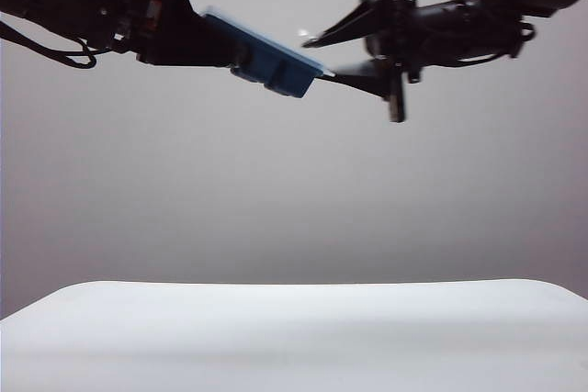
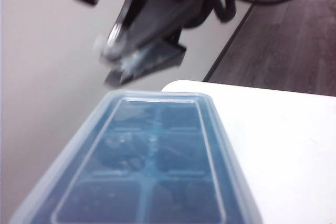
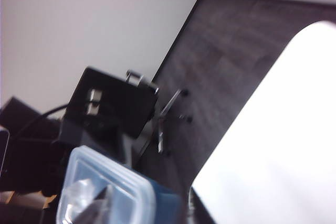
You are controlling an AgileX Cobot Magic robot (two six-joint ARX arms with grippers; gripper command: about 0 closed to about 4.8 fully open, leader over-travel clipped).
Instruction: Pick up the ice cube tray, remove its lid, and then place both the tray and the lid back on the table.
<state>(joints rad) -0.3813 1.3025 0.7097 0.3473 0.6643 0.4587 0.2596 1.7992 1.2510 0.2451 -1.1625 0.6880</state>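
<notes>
High above the table [image 1: 294, 337], my left gripper [image 1: 207, 43] is shut on one end of the dark blue ice cube tray [image 1: 276, 69]. The tray juts out toward the right, tilted slightly down. The frosted lid [image 1: 253, 34] still sits on top; in the left wrist view the lid [image 2: 152, 150] covers the compartments. My right gripper [image 1: 315, 59] is open, one finger above and one below the tray's free end. The right wrist view shows a fingertip [image 3: 94, 205] over the lid [image 3: 113, 179] and the tray's blue wall [image 3: 168, 205]. My left gripper's own fingers are hidden in its wrist view.
The white table [image 2: 283, 129] lies far below both arms, its rounded corner near a dark wood floor [image 2: 294, 30]. A chair base [image 3: 168, 119] stands on that floor beyond the table edge [image 3: 273, 145]. A plain grey wall is behind.
</notes>
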